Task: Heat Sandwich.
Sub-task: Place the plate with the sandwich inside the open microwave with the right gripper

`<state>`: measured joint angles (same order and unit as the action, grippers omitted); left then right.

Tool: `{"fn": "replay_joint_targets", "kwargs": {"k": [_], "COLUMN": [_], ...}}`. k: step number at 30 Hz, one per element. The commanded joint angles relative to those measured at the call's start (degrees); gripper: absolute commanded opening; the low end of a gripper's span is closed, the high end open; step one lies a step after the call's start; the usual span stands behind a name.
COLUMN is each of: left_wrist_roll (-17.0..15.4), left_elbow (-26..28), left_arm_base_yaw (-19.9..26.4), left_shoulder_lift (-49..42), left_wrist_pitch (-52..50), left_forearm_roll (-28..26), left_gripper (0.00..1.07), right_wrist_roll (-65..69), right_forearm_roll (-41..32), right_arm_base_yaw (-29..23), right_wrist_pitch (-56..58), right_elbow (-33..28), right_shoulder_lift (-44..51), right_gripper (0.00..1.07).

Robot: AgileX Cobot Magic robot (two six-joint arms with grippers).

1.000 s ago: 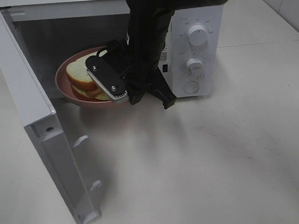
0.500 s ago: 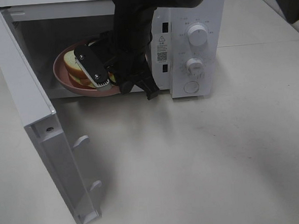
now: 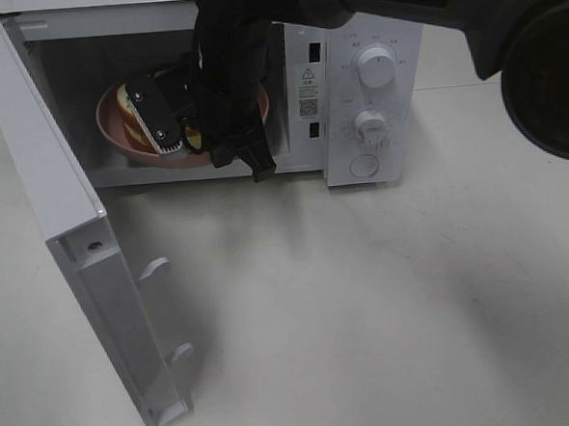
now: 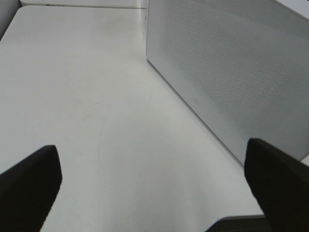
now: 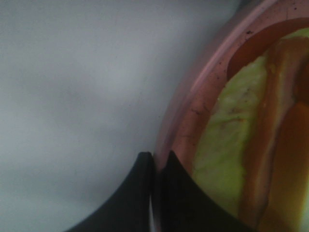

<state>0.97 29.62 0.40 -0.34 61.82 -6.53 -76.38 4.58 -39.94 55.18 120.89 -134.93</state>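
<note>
Right gripper (image 5: 157,158), pinched shut on the plate (image 5: 190,96) rim, should lower it level inside the microwave (image 3: 403,95). Release only once the sandwich (image 5: 227,135) sits flat.

Even overhead light; soft grey shadows lay on the table (image 3: 396,303). The microwave (image 3: 343,142) cavity looked dimmer. Right wrist view was dim, badly blurred.
</note>
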Motion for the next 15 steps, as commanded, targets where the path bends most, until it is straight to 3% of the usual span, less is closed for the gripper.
{"fn": "replay_joint_targets", "kwargs": {"k": [1,15], "left_wrist_roll": [-0.1,-0.1], "left_elbow": [-0.2,-0.2], "left_arm_base_yaw": [-0.3,-0.3], "left_shoulder_lift": [-1.1,-1.1], "left_wrist_pitch": [-0.6,-0.6], "left_forearm_roll": [-0.2,-0.2], "left_gripper": [0.98,0.98], "right_wrist_roll": [1.5,5.6], "right_forearm_roll": [0.2,0.9], "right_arm_base_yaw": [-0.2,0.0], "right_wrist_pitch": [-1.0,-0.6], "right_elbow": [3.0,13.3], "right_shoulder_lift": [-1.5,-8.5], "right_gripper": [0.02,0.03]}}
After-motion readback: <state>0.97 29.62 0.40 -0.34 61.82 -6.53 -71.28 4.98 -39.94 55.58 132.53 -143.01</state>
